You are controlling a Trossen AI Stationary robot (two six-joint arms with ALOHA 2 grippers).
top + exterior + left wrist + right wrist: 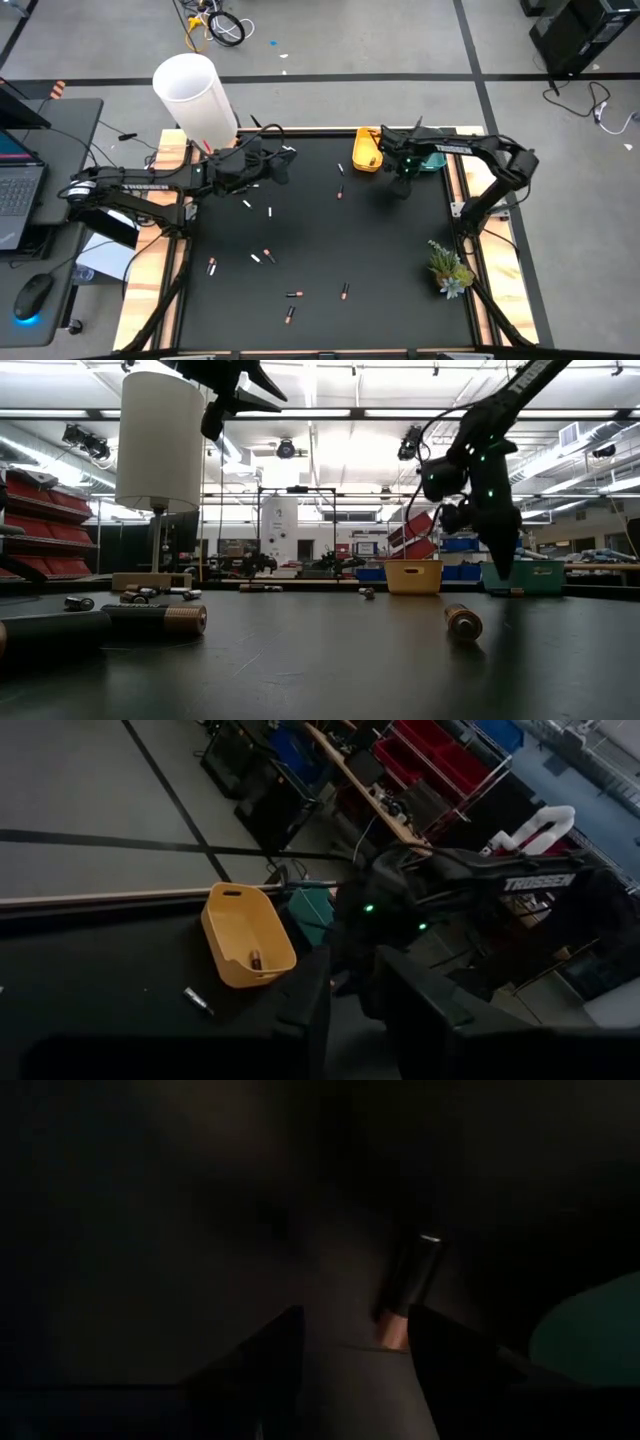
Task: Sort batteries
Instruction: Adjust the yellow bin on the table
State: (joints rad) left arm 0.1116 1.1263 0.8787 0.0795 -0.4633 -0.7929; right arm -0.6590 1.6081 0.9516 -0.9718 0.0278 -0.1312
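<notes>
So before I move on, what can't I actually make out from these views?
- Teal tray, high view: mostly covered by the right arm, contents hidden.
- Right gripper, right wrist view: a battery lies by its fingertips; too dark to tell if they touch it.
- Yellow tray, left wrist view: one battery shows inside; the near wall hides the rest.
- Left gripper: nothing shows between its fingers; its tips are in full view.

Grey concrete floor point(400, 40) crossed by dark tape lines surrounds the table; a dark side desk point(45, 170) with an open laptop point(15, 190) and black mouse point(33, 293) stands left. Beyond, bright ceiling strip lights point(330, 415), red storage shelving point(45, 525) at left, blue bins point(460, 545) far right
</notes>
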